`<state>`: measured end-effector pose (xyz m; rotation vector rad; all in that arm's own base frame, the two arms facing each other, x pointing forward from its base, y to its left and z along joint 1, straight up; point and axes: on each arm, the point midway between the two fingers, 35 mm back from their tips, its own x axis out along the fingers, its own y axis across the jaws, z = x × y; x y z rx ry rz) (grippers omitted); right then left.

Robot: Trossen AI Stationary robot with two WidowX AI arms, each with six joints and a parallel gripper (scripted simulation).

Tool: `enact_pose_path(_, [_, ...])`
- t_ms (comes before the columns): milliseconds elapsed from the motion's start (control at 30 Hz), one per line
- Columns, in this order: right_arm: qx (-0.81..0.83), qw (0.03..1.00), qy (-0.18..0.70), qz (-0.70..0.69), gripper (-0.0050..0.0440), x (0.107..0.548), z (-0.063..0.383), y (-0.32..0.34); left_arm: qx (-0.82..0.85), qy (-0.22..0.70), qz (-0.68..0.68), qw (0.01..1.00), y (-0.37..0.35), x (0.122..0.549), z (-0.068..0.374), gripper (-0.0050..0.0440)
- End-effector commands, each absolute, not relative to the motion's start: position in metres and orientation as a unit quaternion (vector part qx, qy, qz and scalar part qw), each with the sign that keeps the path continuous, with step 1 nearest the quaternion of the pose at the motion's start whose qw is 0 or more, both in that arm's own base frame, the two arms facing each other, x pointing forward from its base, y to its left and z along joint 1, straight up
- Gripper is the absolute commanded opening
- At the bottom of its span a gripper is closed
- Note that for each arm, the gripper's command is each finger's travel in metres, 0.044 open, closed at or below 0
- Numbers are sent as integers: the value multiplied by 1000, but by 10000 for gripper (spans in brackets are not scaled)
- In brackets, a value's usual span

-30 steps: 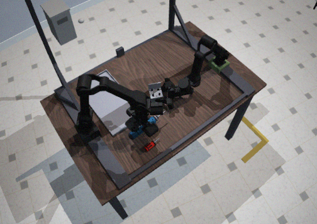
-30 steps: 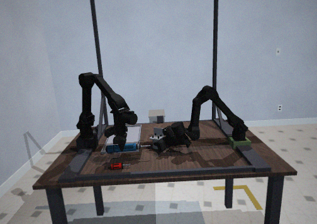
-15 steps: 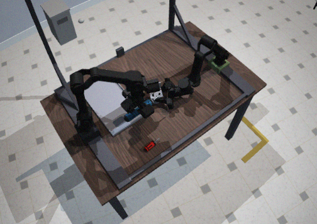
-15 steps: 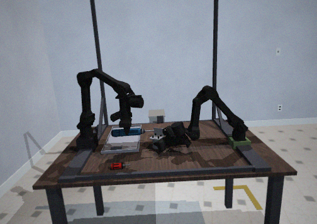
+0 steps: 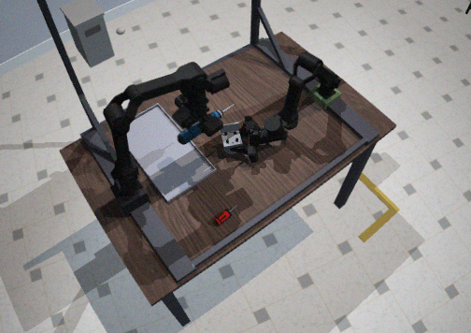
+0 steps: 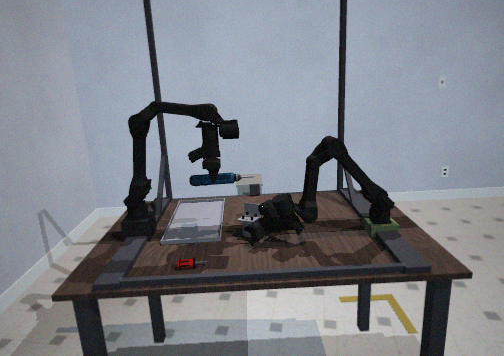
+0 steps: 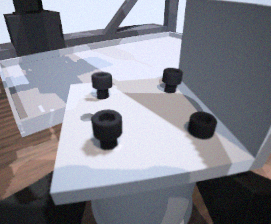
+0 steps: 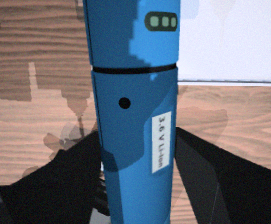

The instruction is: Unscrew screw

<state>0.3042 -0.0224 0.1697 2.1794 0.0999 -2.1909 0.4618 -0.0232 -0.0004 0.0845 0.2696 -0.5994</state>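
Observation:
The joint module [image 7: 141,202] stands upright with its bracket [image 5: 231,138] [image 7: 136,165] on top. In the left wrist view three screws, front left [image 7: 107,126], back left [image 7: 101,81] and back right [image 7: 172,78], stand raised; the front-right screw [image 7: 202,125], beside the bracket's upright wall, sits down on the plate. My left gripper [image 5: 244,142] [image 7: 142,156] is shut on the module's round body below the plate. My right gripper [image 5: 201,128] [image 6: 214,177] [image 8: 136,136] is shut on the blue electric screwdriver [image 5: 188,135] [image 6: 199,180] [image 8: 131,50], held about level above the table, bit towards the module's side.
A shallow white tray [image 5: 189,187] [image 6: 192,241] [image 7: 41,121] lies beside the module, partly below the right arm. A red screwdriver [image 5: 222,217] [image 6: 185,264] lies near the table's front edge. Dark frame rails border the work area. The left arm reaches in low from its base.

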Motion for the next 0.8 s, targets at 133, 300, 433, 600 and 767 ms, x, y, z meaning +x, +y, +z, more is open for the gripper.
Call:
enact_pose_path(133, [712,29,23,-701,160,314,194,-11,47,121,-293,947,-22,465,10,243])
enact_pose_path(300, [715,58,26,-696,160,314,199,-9,47,121,-293,947,-22,465,10,243])
enact_pose_path(433, [707,160,25,-688,160,313,201,-4,47,121,-293,947,-22,465,10,243])
enact_pose_path(600, [678,301,24,-670,160,311,200,2,47,121,-293,947,-22,465,10,243])
enact_pose_path(767, [659,372,23,-654,160,311,200,4,47,121,-293,947,-22,465,10,243])
